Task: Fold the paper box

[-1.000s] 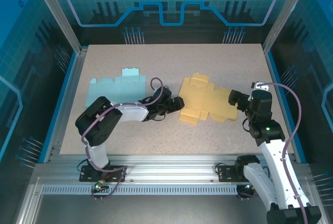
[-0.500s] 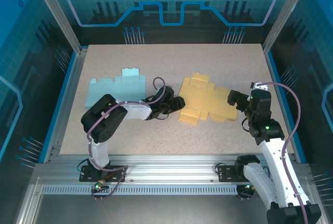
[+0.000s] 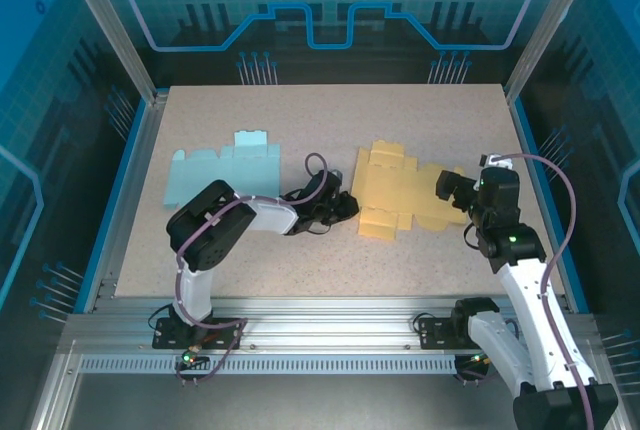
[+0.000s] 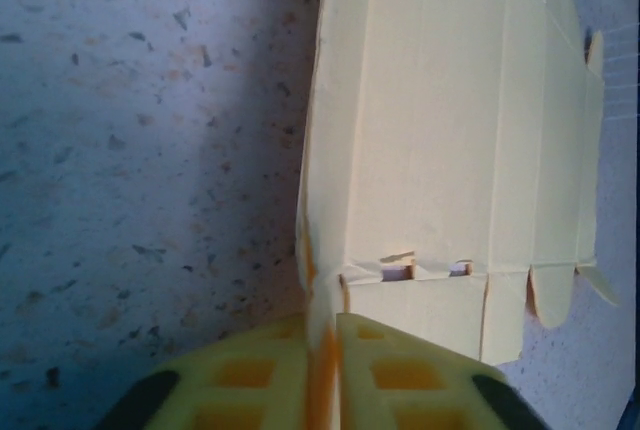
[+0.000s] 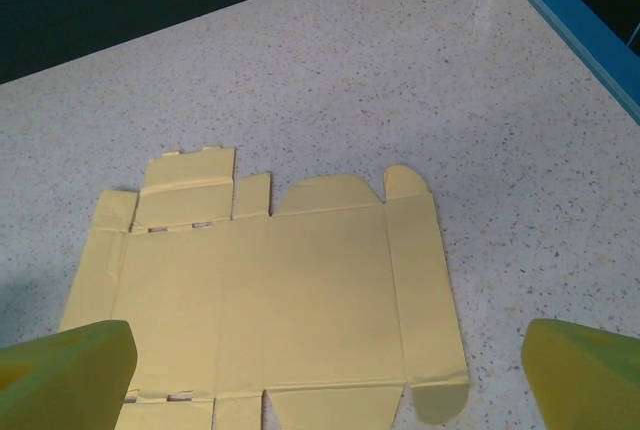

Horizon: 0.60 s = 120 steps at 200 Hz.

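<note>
left gripper (image 3: 346,206) having just closed, now pinching the left edge of the flat yellow box blank (image 3: 400,200), which is lying right of centre on the table (image 3: 320,115) and nudging rightward. right gripper (image 3: 447,193) hovering wide open at its right edge. grip secured; first fold probably starting.

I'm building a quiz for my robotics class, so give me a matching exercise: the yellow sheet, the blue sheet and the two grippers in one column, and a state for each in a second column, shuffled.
Things:
1. yellow sheet
2. blue sheet
3. left gripper
4. right gripper

States:
A. jaws wide open
B. lying flat, no gripper on it
C. shut on a paper edge
D. pinched at one edge

Pairs: 1-D, 2-B, 3-C, 4-A
</note>
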{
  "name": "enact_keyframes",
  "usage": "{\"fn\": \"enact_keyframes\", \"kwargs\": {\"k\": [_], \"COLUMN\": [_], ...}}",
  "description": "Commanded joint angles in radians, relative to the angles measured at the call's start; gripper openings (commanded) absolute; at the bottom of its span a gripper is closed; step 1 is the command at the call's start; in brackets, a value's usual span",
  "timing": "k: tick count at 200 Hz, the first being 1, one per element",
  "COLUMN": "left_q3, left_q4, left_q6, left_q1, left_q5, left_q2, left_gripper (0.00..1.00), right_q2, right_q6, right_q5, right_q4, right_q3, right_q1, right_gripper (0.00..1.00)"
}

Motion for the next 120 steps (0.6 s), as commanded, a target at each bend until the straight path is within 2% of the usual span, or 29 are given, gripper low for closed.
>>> {"fn": "enact_keyframes", "kwargs": {"k": [1,8,38,66,94,120], "left_q3": [0.024,0.034,0.077,0.099,0.155,0.222], "left_q4": [0.024,0.014,-0.06,-0.185,-0.401,-0.594], "left_q6": [0.138,0.192,0.448,0.71,0.993,1.225], "left_q1": [0.004,0.007,0.041,0.098,0.15,0.191], "left_q5": [0.008,0.009,0.044,0.145,0.21,0.291], "left_q2": [-0.043,-0.06,-0.155,-0.27,-0.369,-0.424], "left_gripper": [0.04,0.0,0.0,0.0,0.0,0.0], "right_q2": [0.0,0.0,-0.009,-0.007,0.017,0.057], "right_q6": [0.006,0.005,-0.006,-0.029,-0.065,-0.127], "right_q5": [-0.03,-0.034,-0.075,-0.152,-0.267,-0.436], "right_q4": [-0.025,-0.031,-0.04,-0.041,-0.028,0.029], "right_q3": [0.049,0.054,0.071,0.093,0.124,0.133], "right_q1": [-0.008,-0.008,-0.009,-0.009,-0.007,-0.005], "right_gripper": [1.0,1.0,1.0,1.0,1.0,1.0]}}
